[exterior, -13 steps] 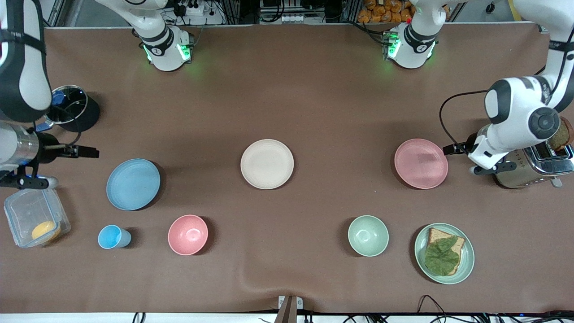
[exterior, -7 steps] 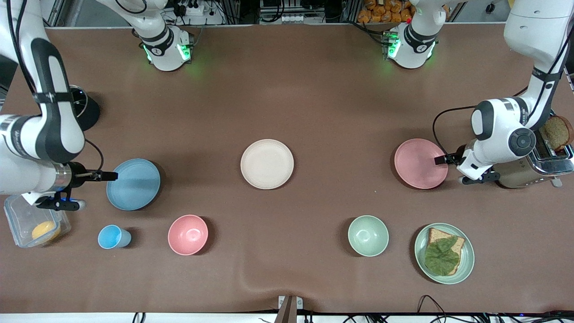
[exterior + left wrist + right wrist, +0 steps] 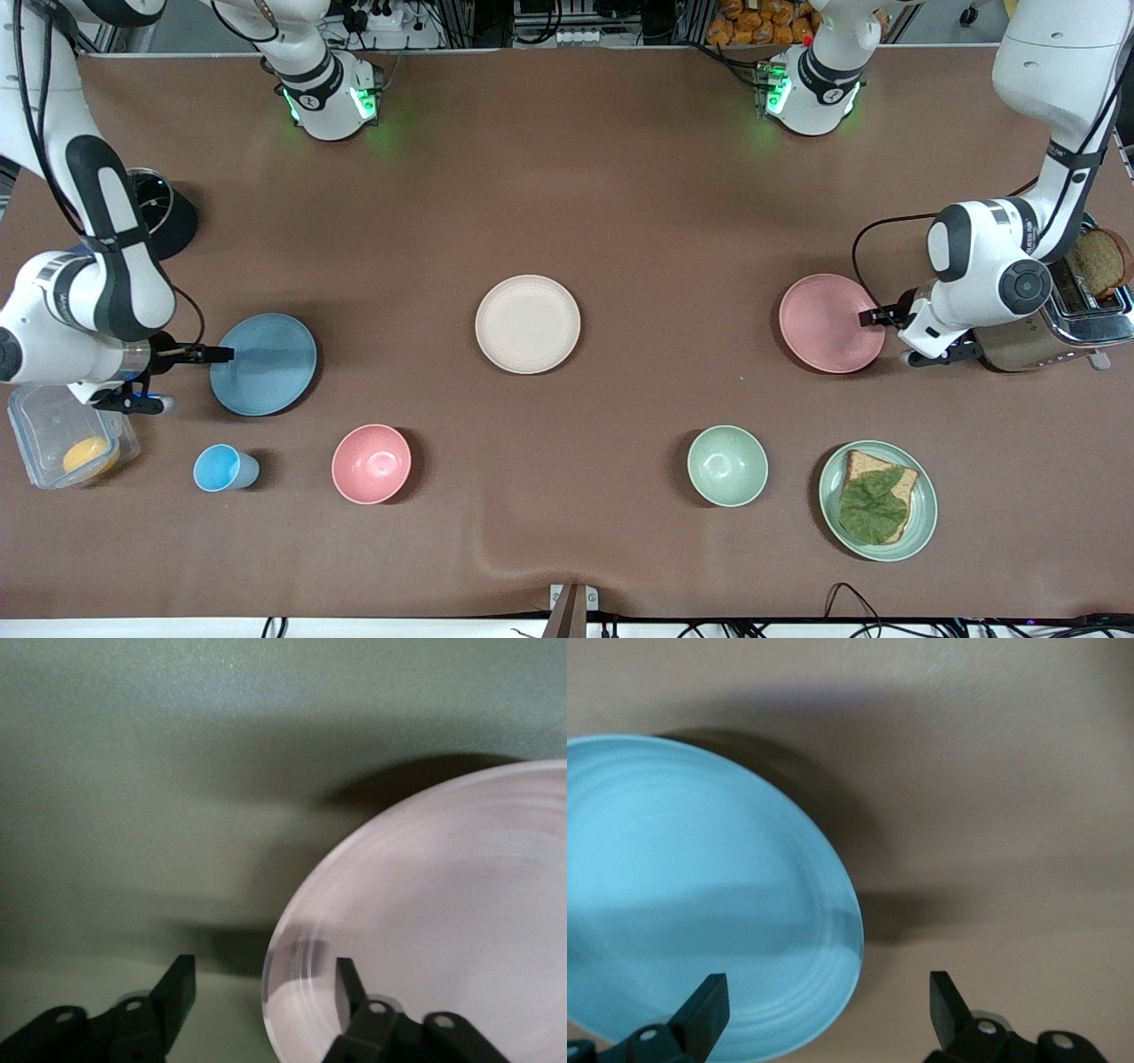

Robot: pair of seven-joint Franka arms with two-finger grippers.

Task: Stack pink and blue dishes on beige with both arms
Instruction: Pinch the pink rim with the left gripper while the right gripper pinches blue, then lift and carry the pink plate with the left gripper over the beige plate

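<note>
Brown-covered worktop (image 3: 620,204), slight ripple at camera edge. Left gripper (image 3: 873,315), jaws wide, straddles pink plate (image 3: 828,323) rim; right gripper (image 3: 221,354) likewise at blue plate (image 3: 266,365).

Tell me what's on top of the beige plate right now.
Nothing: the beige plate is bare. The blue plate and pink plate lie apart on the table, with the open right gripper and open left gripper at their rims.

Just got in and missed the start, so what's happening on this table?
Both arms are reaching for plates. The left gripper sits open astride the rim of the pink plate, one finger over the plate, one outside it. The right gripper is open the same way at the rim of the blue plate. The beige plate between them holds nothing; neither plate is lifted yet.
</note>
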